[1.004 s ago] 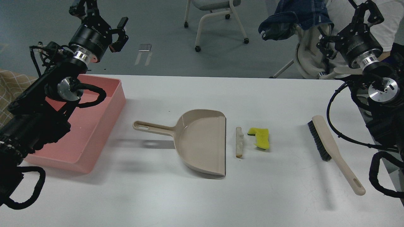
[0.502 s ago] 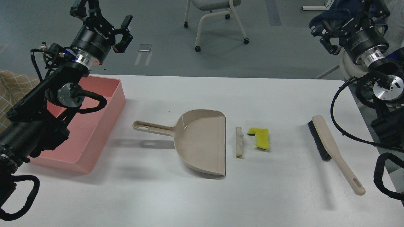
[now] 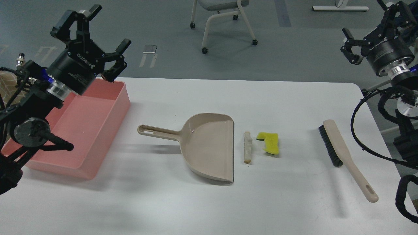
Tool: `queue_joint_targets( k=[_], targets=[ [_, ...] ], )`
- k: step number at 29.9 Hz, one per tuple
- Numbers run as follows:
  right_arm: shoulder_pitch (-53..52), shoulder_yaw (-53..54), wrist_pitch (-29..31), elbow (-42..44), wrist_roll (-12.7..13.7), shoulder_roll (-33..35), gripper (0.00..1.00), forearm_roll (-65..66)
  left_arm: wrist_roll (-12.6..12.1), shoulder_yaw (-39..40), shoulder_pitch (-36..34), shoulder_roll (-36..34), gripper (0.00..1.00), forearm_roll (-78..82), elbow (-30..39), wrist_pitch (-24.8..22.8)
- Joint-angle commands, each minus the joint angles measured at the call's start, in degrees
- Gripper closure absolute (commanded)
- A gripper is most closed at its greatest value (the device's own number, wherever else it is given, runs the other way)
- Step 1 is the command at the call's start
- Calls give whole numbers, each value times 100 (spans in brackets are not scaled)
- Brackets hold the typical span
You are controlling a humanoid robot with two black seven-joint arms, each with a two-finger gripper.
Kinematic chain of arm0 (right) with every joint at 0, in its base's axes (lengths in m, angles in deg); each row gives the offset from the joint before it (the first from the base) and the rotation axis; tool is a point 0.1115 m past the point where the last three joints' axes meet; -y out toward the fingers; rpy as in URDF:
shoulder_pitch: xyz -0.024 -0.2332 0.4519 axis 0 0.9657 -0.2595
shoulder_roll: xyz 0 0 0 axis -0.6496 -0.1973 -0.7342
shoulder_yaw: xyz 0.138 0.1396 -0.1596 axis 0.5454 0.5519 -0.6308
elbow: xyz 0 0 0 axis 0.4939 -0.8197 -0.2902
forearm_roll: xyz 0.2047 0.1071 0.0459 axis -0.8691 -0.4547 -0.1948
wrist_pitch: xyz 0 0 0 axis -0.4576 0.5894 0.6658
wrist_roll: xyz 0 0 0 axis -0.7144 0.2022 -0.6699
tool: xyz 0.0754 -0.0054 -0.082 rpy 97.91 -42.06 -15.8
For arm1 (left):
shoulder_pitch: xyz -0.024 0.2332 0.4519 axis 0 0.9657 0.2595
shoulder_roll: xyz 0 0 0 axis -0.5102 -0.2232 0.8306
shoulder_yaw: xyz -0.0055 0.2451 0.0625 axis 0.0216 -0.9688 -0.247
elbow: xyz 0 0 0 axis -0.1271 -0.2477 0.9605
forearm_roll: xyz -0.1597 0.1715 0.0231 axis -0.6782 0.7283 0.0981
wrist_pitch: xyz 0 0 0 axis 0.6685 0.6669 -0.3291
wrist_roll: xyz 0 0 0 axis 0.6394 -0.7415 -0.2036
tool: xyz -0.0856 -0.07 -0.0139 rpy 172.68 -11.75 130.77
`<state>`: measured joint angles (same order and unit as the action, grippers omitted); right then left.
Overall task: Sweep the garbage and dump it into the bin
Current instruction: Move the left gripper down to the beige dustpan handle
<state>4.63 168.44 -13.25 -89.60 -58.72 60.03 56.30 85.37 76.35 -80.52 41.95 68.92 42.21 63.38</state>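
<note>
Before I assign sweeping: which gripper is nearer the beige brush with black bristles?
Right. The right gripper hangs above and behind the beige brush with black bristles; the left gripper is far across, over the pink plastic tray.

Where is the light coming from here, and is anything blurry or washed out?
Head view: soft shadows fall below and left of the beige plastic dustpan and the beige brush with black bristles, suggesting overhead light from beyond the white table; everything looks sharp, with no strong glare.
</note>
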Motion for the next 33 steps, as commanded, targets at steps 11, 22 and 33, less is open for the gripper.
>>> queue_joint_targets(
  k=[11,22,33],
  targets=[
    [336,56,0,-398,8,163,0,0,-45,469,2365,-69,2,617,1681,281],
    [425,65,0,-478,8,172,0,-8,-89,-726,2287,1118,3,2324,697,1248],
    [451,109,0,-530,17,277,0,-17,-28,-788,1734,1330,5,2333,-578,1284]
  ],
)
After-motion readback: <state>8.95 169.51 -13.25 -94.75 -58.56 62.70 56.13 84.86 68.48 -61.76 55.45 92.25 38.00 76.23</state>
